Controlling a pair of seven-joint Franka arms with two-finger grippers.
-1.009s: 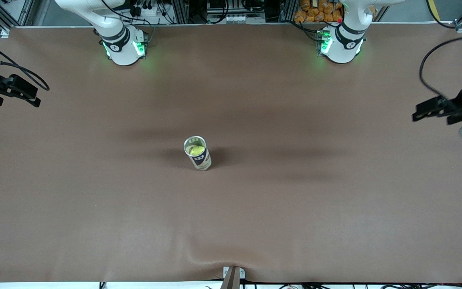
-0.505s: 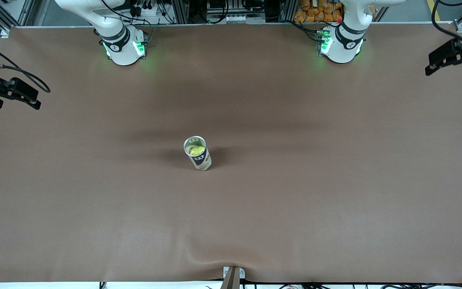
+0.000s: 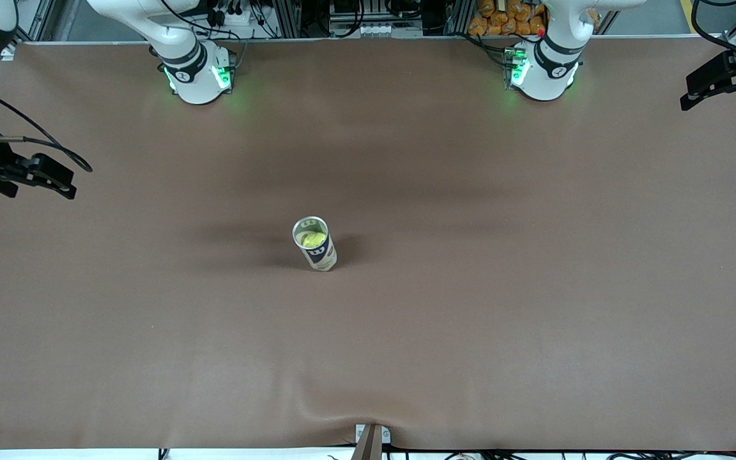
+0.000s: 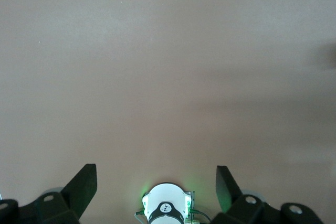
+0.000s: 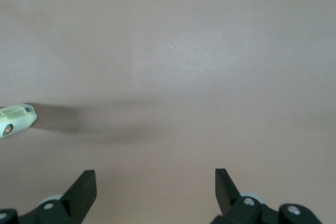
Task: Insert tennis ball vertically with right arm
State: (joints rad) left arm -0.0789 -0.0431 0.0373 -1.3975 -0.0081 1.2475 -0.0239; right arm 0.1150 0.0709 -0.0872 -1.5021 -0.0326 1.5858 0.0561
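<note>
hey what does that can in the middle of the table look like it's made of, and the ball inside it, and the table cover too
The can: likely clear plastic with a printed label and a shiny, metal-looking rim. It stands upright.
The ball inside it: yellow-green and matte, probably felt like a tennis ball.
The table cover: brown, matte, seemingly a soft sheet, since it wrinkles at the edge nearest the front camera.

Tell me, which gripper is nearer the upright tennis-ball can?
Right. The right gripper hangs toward its table end from the upright tennis-ball can; the left gripper hangs farther off.
</note>
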